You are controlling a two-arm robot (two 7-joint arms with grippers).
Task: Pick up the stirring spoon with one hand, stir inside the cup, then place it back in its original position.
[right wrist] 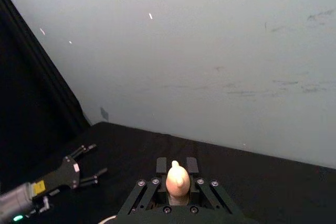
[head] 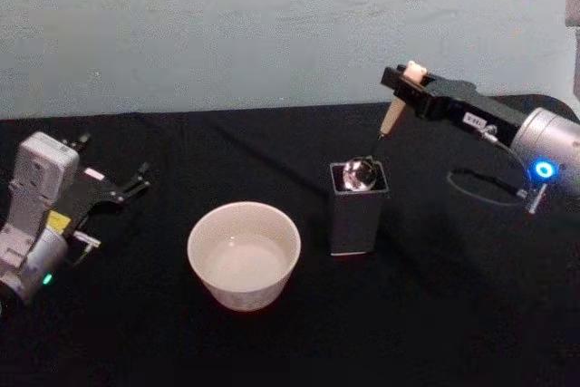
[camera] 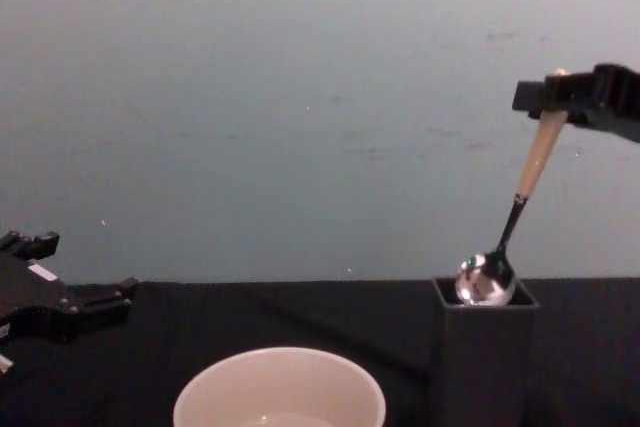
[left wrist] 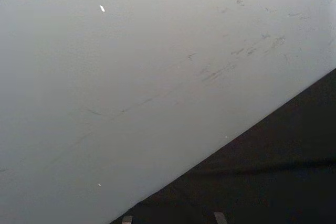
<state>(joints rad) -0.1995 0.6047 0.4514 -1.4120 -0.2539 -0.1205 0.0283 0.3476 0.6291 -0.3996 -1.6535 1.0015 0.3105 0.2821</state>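
While our right gripper [head: 410, 79] pinches the stirring spoon [head: 385, 129], its shiny bowl sits atop the dark holder [head: 356, 215] beside the cup [head: 243, 254]; left gripper [head: 127, 186] wide

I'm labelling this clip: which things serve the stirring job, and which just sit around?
Job: stirring spoon, held by right end effector at its handle, bowl at the dark holder; cup.
Around: left end effector parked, open; black tablecloth.

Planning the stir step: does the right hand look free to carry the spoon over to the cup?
Probably yes. The right hand grips the stirring spoon, its bowl at the holder's rim; bare table separates the holder from the cup.
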